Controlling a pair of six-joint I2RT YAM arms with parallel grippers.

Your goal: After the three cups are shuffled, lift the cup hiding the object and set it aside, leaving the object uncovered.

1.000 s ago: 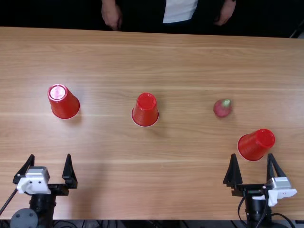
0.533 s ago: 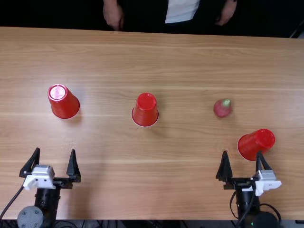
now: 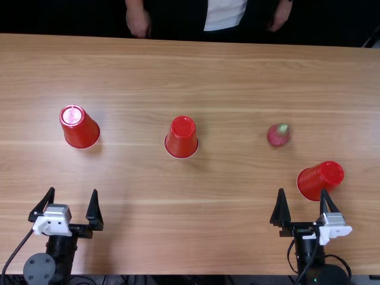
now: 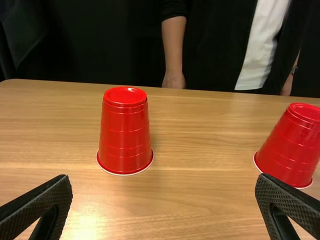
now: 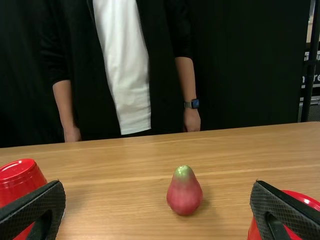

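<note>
The fruit (image 3: 278, 135) is uncovered, its cup (image 3: 320, 180) set aside; left claw (image 3: 72, 191) and right claw (image 3: 301, 191) are spread wide, nothing further judged required.

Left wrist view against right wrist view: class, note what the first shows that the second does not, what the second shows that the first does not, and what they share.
Left wrist view, not the right: the left cup, upside down, framed by the open left gripper. Right wrist view, not the left: the uncovered pear-shaped object, the right cup at the open right gripper. Shared: the middle cup, upside down, and the wooden table.
</note>
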